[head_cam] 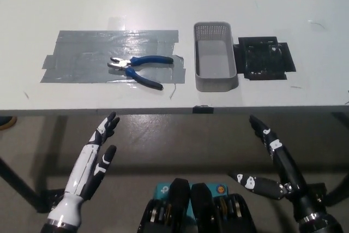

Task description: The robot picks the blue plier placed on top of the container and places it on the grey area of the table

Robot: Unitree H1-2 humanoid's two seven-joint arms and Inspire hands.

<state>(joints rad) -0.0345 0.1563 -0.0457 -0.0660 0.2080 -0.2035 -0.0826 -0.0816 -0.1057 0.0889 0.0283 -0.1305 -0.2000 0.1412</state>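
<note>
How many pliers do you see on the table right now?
1. The blue pliers lie on the grey tape patch, left of the empty grey basket. Nothing on the table looks able to hide another pair.

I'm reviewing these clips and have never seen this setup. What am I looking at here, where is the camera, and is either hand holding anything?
This is one picture from a camera on a humanoid robot's head, looking steeply down at a white table.

The white left hand at the lower left and the black right hand at the lower right belong to the robot. Both hang below the table's near edge with fingers apart, holding nothing.

On the table, blue pliers lie on a grey taped area. To the right of that stands an empty grey container, and beside it is a black patch.

So the pliers already rest on the grey area, not on the container.
</note>
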